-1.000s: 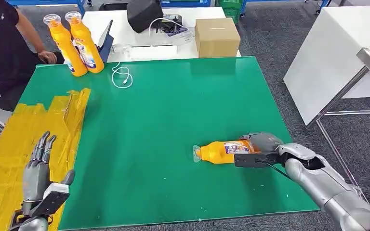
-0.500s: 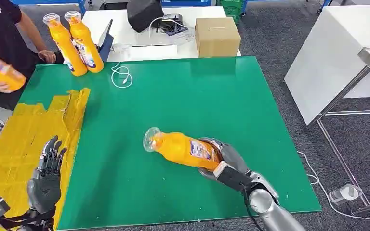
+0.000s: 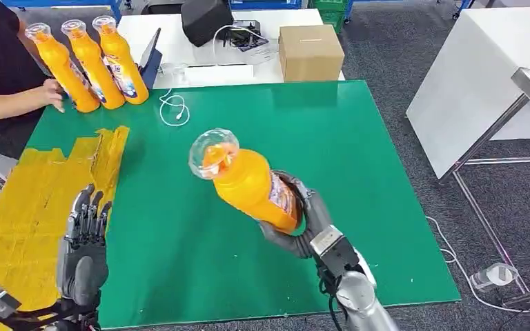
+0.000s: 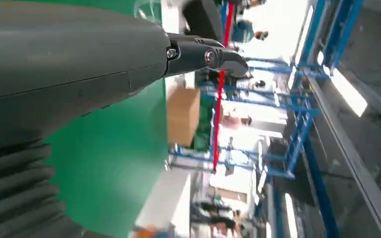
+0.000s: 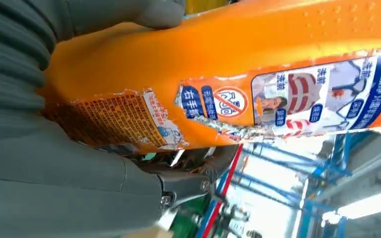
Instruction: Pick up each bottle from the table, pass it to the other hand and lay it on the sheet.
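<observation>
Right robot hand is wrapped around the lower body of the orange bottle, which it holds clear of the green bench, tilted with the clear cap up and toward the left. In the right wrist view the fingers sit on the label area and the thumb over the top side; the grip looks firm. Left robot hand is empty, fingers apart and pointing up, hovering over the edge of the yellow sheet, well apart from the bottle. Step in hand, as I read it: the handover. To do it well: bring the bottle across toward the left robot hand neck-first, so the left can take the free upper half without fouling the right's fingers. Let the left close fully before the right lets go. The plastic looks slick, so a slip is the main risk. Keep the swing low over the bench. Three more bottles stand at the far left corner, a person's hand beside them; stay out of that area.
</observation>
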You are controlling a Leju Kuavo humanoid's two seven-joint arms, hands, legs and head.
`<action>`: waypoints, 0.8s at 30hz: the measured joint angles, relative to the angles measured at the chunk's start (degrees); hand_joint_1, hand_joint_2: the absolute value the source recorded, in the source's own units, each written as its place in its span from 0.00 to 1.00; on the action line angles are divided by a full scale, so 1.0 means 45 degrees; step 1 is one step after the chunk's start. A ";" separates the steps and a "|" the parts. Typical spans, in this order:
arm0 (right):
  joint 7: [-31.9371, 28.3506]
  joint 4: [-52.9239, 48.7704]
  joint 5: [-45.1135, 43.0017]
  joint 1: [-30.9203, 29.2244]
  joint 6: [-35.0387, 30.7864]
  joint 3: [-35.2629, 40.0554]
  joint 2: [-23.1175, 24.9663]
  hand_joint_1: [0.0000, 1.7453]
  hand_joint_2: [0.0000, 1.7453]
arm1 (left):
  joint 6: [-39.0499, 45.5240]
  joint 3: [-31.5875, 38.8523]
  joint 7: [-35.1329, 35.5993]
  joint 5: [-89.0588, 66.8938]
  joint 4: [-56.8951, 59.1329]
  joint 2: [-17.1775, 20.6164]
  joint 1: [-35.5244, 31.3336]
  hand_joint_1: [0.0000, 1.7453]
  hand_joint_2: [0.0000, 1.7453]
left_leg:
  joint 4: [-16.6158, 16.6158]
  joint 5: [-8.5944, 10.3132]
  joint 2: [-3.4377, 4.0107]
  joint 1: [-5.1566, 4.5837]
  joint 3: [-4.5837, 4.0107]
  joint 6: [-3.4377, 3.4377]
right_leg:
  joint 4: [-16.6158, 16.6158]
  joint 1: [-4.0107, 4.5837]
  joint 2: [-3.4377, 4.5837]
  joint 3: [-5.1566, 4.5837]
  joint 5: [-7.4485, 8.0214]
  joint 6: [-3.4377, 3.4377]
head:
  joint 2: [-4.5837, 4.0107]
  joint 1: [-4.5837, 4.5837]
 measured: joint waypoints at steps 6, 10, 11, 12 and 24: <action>0.0151 0.0720 0.0068 -0.0553 -0.0053 0.0706 0.0613 1.00 1.00 | 0.0015 -0.0881 0.0005 0.0053 0.0000 0.0000 -0.0090 0.00 1.00 | 0.0000 0.0000 0.0002 0.0004 -0.0004 0.0000 | 0.0002 0.0000 -0.0002 -0.0003 -0.0001 0.0000 | 0.0000 0.0000; 0.0438 0.1265 0.0302 -0.0937 0.0005 0.1153 0.0866 1.00 1.00 | 0.0000 -0.1269 0.0073 0.0107 0.0000 0.0005 -0.0171 0.00 1.00 | 0.0000 0.0000 0.0013 0.0002 -0.0012 0.0000 | 0.0001 -0.0002 0.0000 -0.0008 -0.0002 0.0000 | 0.0000 0.0005; 0.0492 0.1459 0.0370 -0.1035 0.0005 0.1328 0.0958 1.00 1.00 | 0.0005 -0.1367 0.0083 0.0112 0.0000 0.0005 -0.0198 0.00 1.00 | 0.0000 0.0000 0.0012 0.0002 -0.0012 0.0000 | 0.0001 -0.0002 -0.0001 -0.0009 -0.0002 0.0000 | 0.0000 0.0005; 0.0506 0.1585 0.0428 -0.1103 0.0005 0.1464 0.1021 1.00 1.00 | 0.0005 -0.1435 0.0083 0.0116 0.0000 0.0005 -0.0209 0.00 1.00 | 0.0000 0.0000 0.0009 0.0002 -0.0012 0.0000 | 0.0001 -0.0002 -0.0001 -0.0008 -0.0002 0.0000 | 0.0000 0.0000; 0.0914 0.3669 0.1443 -0.1844 -0.0102 0.3582 0.1774 1.00 1.00 | -0.0039 -0.1832 0.0219 0.0418 0.0068 0.0019 -0.0433 0.00 1.00 | -0.0001 0.0000 0.0012 0.0004 -0.0012 0.0000 | 0.0002 0.0000 -0.0001 -0.0014 -0.0002 0.0000 | 0.0000 0.0000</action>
